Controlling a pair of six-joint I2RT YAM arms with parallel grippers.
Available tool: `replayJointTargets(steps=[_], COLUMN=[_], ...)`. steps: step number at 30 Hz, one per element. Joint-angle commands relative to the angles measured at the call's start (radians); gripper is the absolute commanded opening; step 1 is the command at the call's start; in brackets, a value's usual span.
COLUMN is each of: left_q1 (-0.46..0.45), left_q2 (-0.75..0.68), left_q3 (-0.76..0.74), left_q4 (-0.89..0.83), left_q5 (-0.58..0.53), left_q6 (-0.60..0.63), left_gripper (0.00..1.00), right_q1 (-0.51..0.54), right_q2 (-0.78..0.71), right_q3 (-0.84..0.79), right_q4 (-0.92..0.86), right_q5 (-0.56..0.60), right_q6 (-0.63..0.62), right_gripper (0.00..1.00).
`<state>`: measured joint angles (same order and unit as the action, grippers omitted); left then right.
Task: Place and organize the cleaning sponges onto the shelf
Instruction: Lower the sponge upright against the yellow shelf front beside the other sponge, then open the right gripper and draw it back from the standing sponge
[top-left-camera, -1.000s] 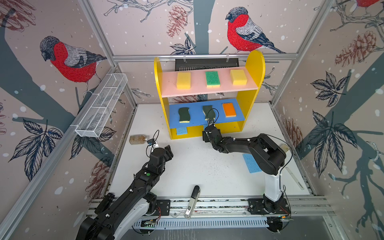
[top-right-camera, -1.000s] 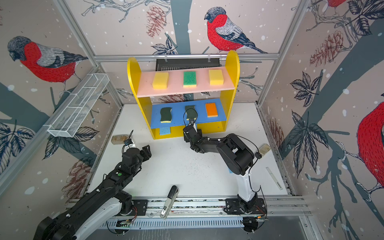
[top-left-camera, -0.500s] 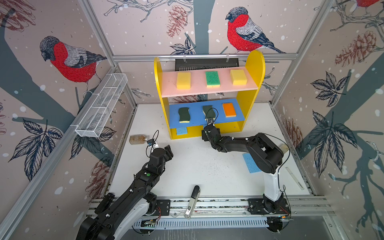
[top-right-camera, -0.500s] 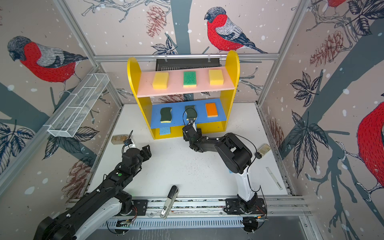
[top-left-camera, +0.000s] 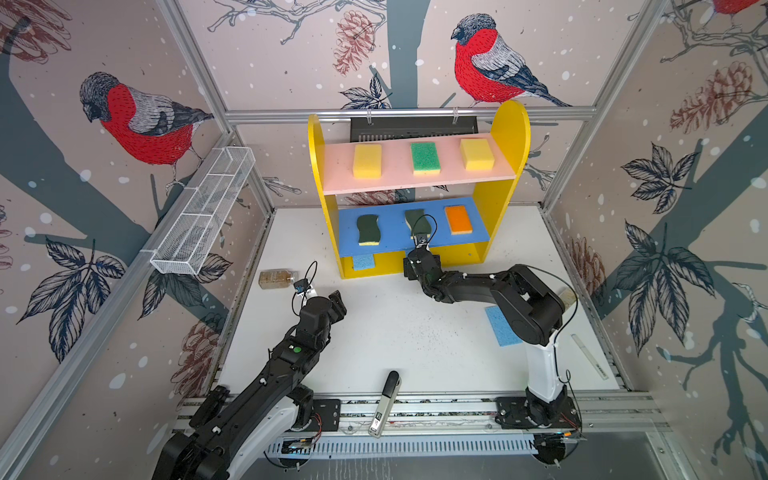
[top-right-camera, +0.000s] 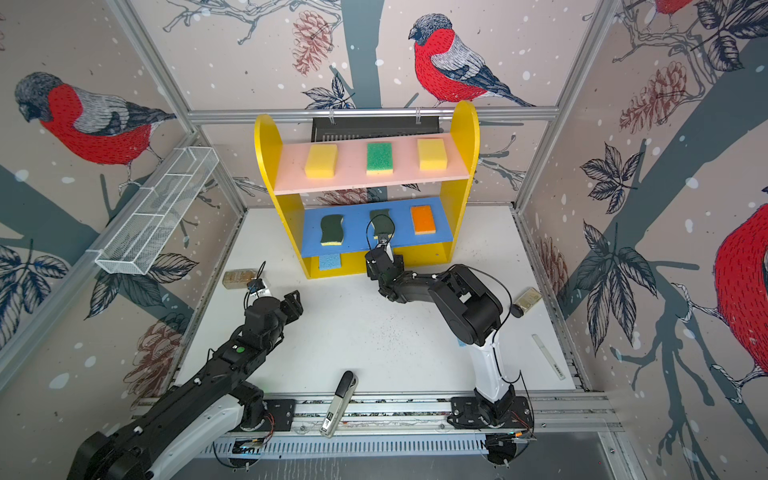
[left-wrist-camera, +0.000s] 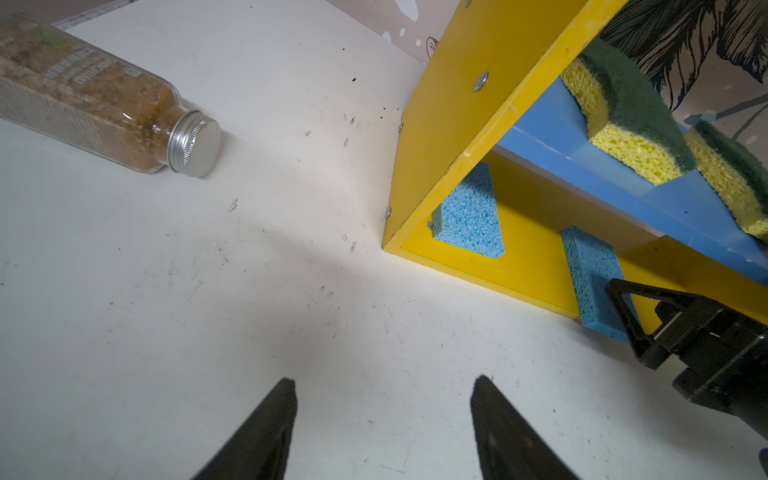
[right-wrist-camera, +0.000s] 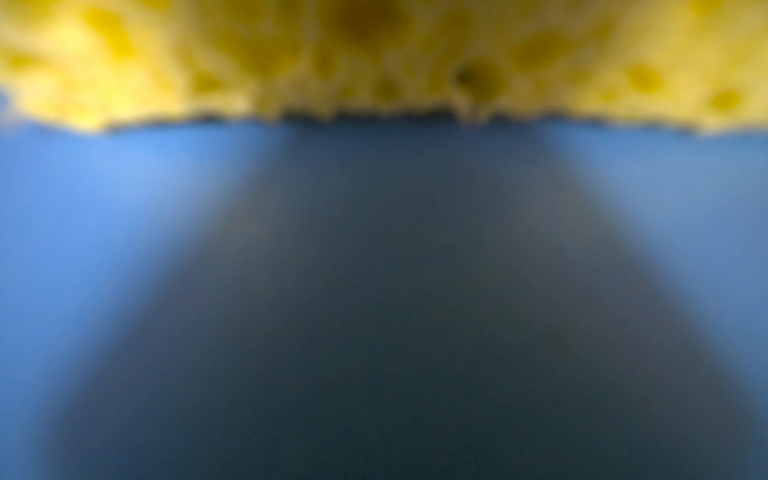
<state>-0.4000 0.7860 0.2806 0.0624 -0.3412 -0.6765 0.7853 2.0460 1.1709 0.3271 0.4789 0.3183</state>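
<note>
The shelf (top-left-camera: 509, 137) holds two yellow sponges (top-left-camera: 367, 161) (top-left-camera: 477, 154) and a green-topped one (top-left-camera: 425, 158) on its pink board. Two dark green wavy sponges (top-left-camera: 368, 229) (top-left-camera: 417, 222) and an orange-topped one (top-left-camera: 458, 219) lie on the blue board. One light blue sponge (left-wrist-camera: 469, 216) lies on the yellow base. A second (left-wrist-camera: 590, 266) overhangs the base's front edge, with one finger (left-wrist-camera: 627, 324) of my right gripper (top-left-camera: 420, 257) against it; the grip is hidden. A third light blue sponge (top-left-camera: 500, 328) lies on the table by the right arm. My left gripper (left-wrist-camera: 385, 380) hovers open and empty over the table.
A brownish bottle (top-left-camera: 276, 277) lies left of the shelf. A white wire basket (top-left-camera: 203, 212) hangs on the left wall. A small jar (top-right-camera: 527, 300) and a pale strip (top-left-camera: 590, 357) lie at the right. A black-and-white tool (top-left-camera: 386, 401) rests at the front edge.
My right gripper has edged slightly left along the shelf's base and the right arm's elbow has shifted with it. The left arm has not moved.
</note>
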Motion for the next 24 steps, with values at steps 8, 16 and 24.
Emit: replayJointTargets(steps=[8, 16, 24], left_q1=[0.001, 0.001, 0.001], left_q2=[-0.011, -0.025, -0.056], left_q3=[0.004, 0.004, 0.009], left_q4=[0.007, -0.008, -0.030], left_q5=[-0.010, -0.009, -0.009], left_q6=[-0.009, -0.015, -0.019], left_gripper=[0.67, 0.67, 0.67], right_q1=[-0.001, 0.003, 0.018], right_q2=[-0.044, -0.101, -0.175], right_q3=[-0.017, -0.044, -0.091], right_q4=[-0.046, -0.032, -0.040], right_q5=[0.000, -0.008, -0.011], right_q6=[-0.005, -0.001, 0.011], right_gripper=[0.79, 0.80, 0.79])
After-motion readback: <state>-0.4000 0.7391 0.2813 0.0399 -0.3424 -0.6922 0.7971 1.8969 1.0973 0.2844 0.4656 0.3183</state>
